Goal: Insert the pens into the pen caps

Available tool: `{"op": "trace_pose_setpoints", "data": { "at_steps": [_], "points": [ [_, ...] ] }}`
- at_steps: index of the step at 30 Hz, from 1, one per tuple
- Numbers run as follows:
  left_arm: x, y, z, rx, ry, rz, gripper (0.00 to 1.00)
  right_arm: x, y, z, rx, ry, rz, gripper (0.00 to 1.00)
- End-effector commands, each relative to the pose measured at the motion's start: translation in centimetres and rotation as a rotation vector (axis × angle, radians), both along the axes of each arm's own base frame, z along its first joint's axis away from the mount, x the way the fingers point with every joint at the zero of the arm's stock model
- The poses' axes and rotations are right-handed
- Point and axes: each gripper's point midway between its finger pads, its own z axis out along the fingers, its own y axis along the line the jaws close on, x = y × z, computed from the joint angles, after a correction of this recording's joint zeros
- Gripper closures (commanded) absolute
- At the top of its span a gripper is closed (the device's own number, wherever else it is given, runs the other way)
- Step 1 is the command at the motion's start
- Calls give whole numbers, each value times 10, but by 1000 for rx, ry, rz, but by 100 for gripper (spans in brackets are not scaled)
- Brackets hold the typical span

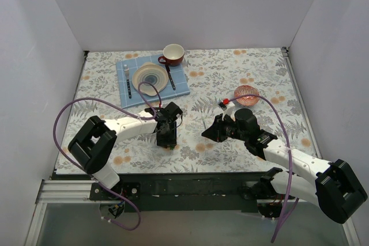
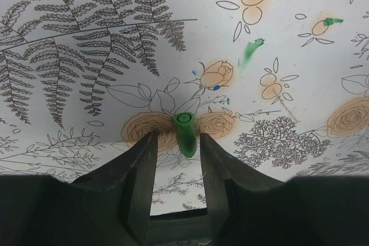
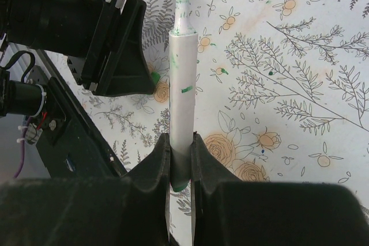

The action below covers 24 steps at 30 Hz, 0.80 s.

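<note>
Gripping the white pen [image 3: 183, 84] by its back end in the right gripper [image 3: 180, 139], clamped shut on the barrel, green tip pointing up toward the back. Held above the surface [image 1: 259, 79], right of centre, close to the near edge.

Straddling the dark green cap [image 2: 185, 133] with the left gripper [image 2: 177, 137], left of centre on the same near strip. Not clamped: fingers apart, a sliver of gap on one side and close to touching on the other. Open mouth of the cap showing at the end away from the palm. Hard to say whether standing or lying.

Likely trouble first at the cap. Off-centre between the fingers, so liable to be shoved, rolled or tipped by the nearer finger before getting pinched by both. Round, slick and tiny, hence apt to squirt out or end up skewed. If pinched too near the mouth, could block the way in for the tip.

Then at the meeting. Gripped far from its tip, so prone to swing or slide back under a push instead of seating. With a skewed cap and a wandering tip, easy to miss the mouth, pry the cap loose, or smear more ink like the green marks [image 2: 252, 50] on the surface. Also worth watching: crowding of the two grippers, close together near the front.
</note>
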Motion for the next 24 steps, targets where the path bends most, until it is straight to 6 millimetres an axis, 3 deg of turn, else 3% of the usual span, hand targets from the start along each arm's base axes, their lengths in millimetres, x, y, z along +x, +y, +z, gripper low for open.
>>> {"op": "trace_pose_setpoints", "data": {
  "at_steps": [1, 7, 15, 22, 24],
  "points": [
    [-6, 13, -12, 97, 26, -12, 66, 4, 1, 6, 15, -33, 1, 99],
    [4, 13, -16, 138, 9, -15, 67, 3, 1, 7, 17, -36, 5, 99],
    [2, 20, -24, 200, 16, -29, 70, 6, 1, 14, 13, -54, 2, 99],
    [-8, 22, -43, 273, 48, -69, 77, 5, 0, 16, 14, -55, -1, 99],
    [-8, 25, -47, 292, 50, -71, 86, 5, 0, 15, 17, -50, -3, 99]
  ]
}}
